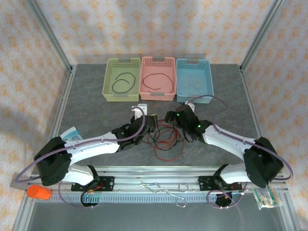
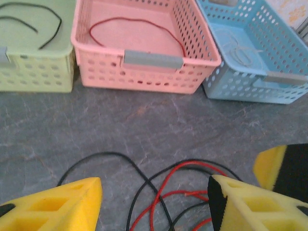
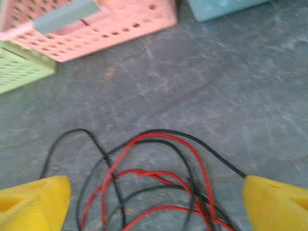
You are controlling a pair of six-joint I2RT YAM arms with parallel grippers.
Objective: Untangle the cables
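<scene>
The remaining tangle (image 1: pixel 165 140) of red and black cables lies on the desk (image 1: pixel 86 110) about midway across it and nearer the near edge, well apart from the 3 baskets lined up along the far edge. Each basket already holds 1 loose cable; the pink basket (image 2: pixel 144 58) holds a red one (image 2: pixel 130 19).

The left claw (image 2: pixel 154 192) and the right claw (image 3: pixel 156 187) hang over the heap from either side. Both are spread wide with strands lying below the fingers, and nothing is pinched. This looks like the picking step: choosing a strand to draw out.

The next move probably calls for 1 claw to close on a single outer loop while the other pins the rest, then a slow pull away, since red and black cross each other several times.

The heap points no single way and is about as wide as deep. A red loop bulges toward the near edge and a black loop reaches toward the left.
</scene>
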